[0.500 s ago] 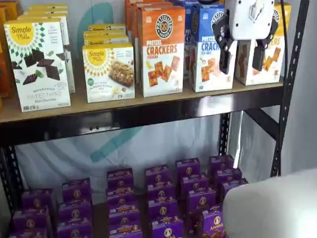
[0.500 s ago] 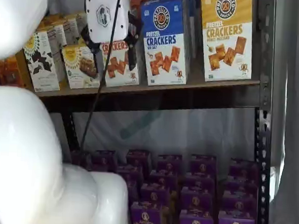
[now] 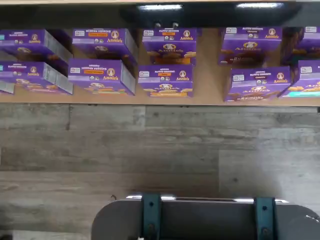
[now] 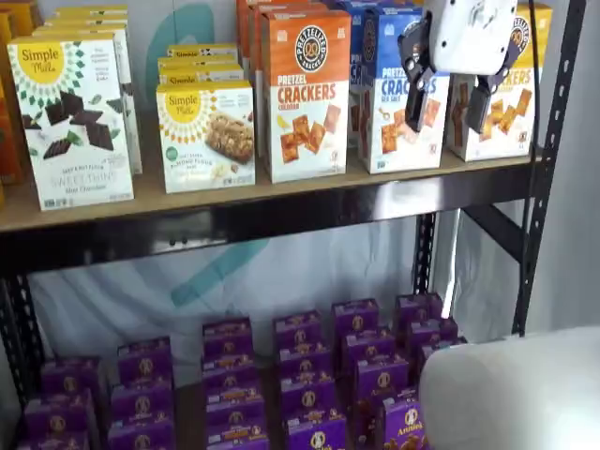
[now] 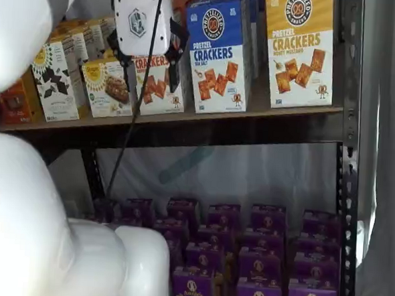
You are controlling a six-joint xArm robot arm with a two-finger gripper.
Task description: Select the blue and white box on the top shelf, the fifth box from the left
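The blue and white box stands upright on the top shelf, between an orange-and-white box and a yellow-topped one; it also shows in a shelf view. My gripper hangs in front of the shelf, level with the boxes, its white body over the blue box's right edge. Its two black fingers stand apart with a plain gap and hold nothing. In a shelf view the gripper shows to the left of the blue box, in front of the orange-and-white box. The wrist view shows both fingers but not the blue box.
An orange-and-white cheddar box, a yellow-topped cracker box and Simple Mills boxes share the shelf. Purple boxes fill the lower shelf and show in the wrist view. A black upright stands at right.
The gripper has risen a little in front of the top shelf and stays open. The boxes have not moved.
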